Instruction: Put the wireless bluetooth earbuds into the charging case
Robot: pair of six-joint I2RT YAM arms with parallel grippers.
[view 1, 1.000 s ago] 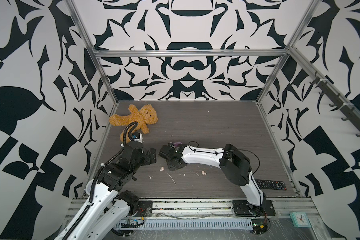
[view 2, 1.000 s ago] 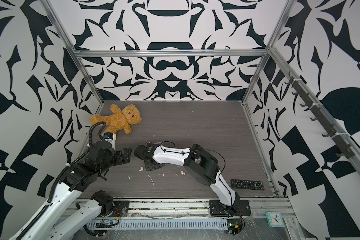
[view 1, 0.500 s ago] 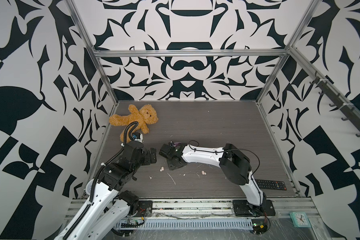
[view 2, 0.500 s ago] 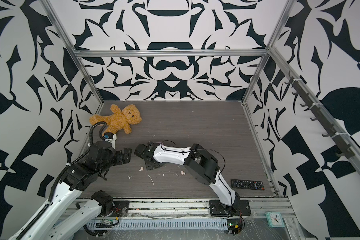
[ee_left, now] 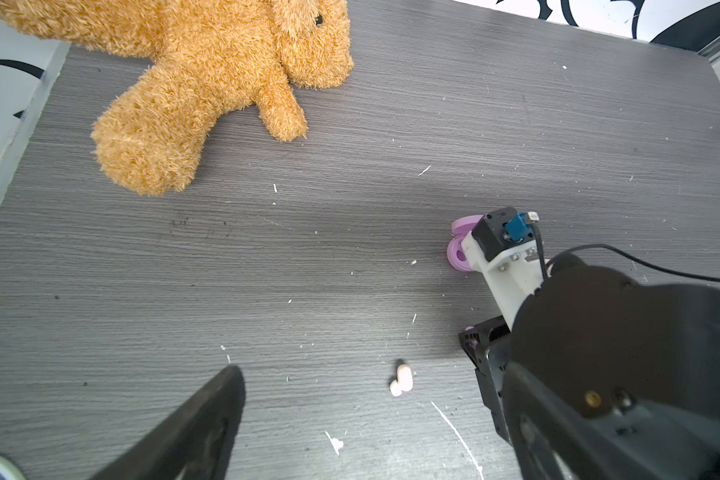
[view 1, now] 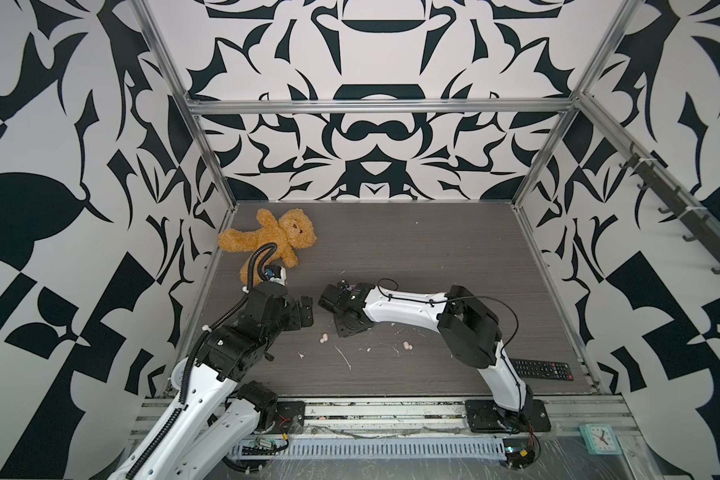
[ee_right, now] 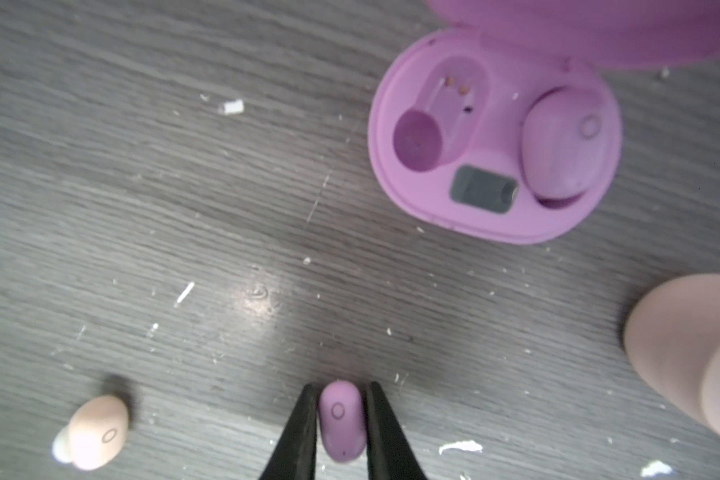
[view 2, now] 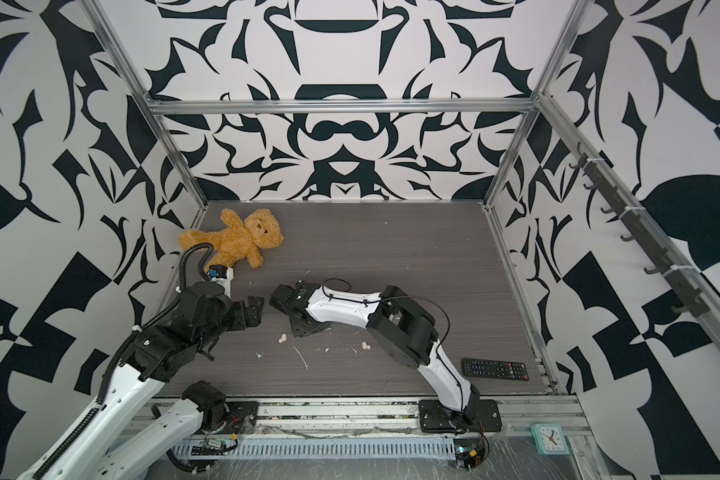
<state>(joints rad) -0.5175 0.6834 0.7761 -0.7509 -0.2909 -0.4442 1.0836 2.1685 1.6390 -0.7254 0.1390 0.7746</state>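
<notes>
Right jaws pinch a lilac earbud (ee_right: 341,419); left jaws wide.
Carry it to the case's (ee_right: 433,203) empty socket (ee_right: 437,116) ahead; seat gently.

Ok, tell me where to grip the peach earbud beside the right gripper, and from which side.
Grip the peach earbud across its rounded body, coming straight down from above: it lies flat on the table, both flanks clear. Avoid the white tip at its end; it looks soft and narrow.

I get bright, even overhead light with soft shadows, a glare patch on the worktop (ee_right: 262,297) and a blurred right wrist view.
</notes>
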